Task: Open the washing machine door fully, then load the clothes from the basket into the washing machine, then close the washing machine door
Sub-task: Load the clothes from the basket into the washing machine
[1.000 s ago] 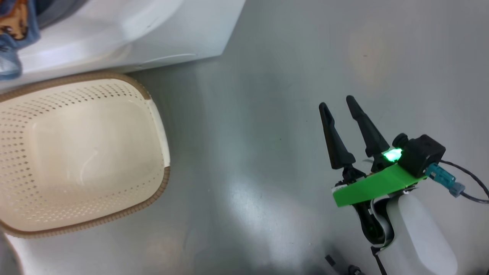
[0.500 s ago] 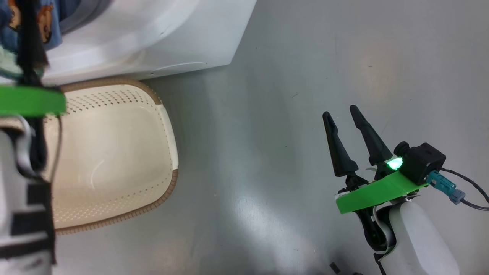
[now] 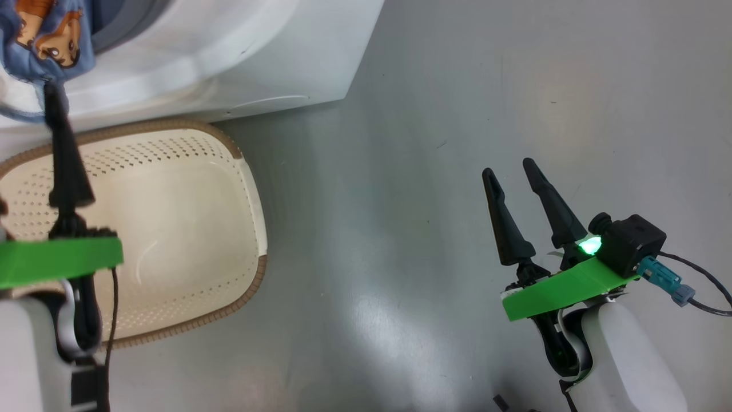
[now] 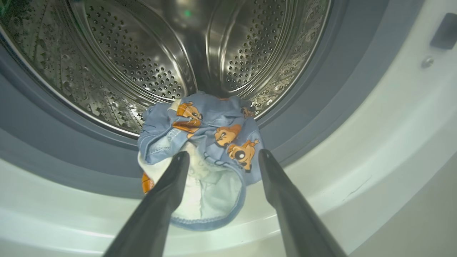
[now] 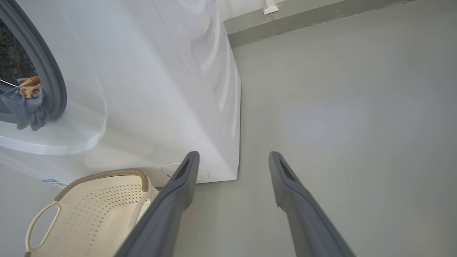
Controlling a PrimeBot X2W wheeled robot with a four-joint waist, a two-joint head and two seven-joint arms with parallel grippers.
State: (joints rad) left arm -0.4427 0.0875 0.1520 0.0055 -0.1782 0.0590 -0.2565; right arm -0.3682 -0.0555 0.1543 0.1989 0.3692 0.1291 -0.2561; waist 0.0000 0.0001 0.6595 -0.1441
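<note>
The clothes (image 4: 200,142), a crumpled light-blue bundle printed with orange foxes and showing a white lining, lay draped over the lower lip of the drum opening. One half was inside and the other hung down the white front, straight ahead of the left pincer (image 4: 224,157) and between the lines of its two fingers. That pincer was spread wide and had hold of nothing. Its tips were close to the cloth, but we could not tell whether they touched it.

We judged the fabric light, soft and limp. It was likely to sag, slide outward or snag on the rubber. The thick bunched middle looked a surer hold than the thin hanging hem, for lifting the bundle inward past the lip.

Beyond the bundle rose the grey gasket (image 4: 53,142) and the perforated steel drum (image 4: 150,53) of the washing machine (image 5: 160,89). Below and behind the left pincer the basket (image 3: 171,229) sat bare on the grey floor (image 3: 429,114). The right pincer (image 3: 506,167) hung well apart over that floor, its fingers equally wide and empty.
</note>
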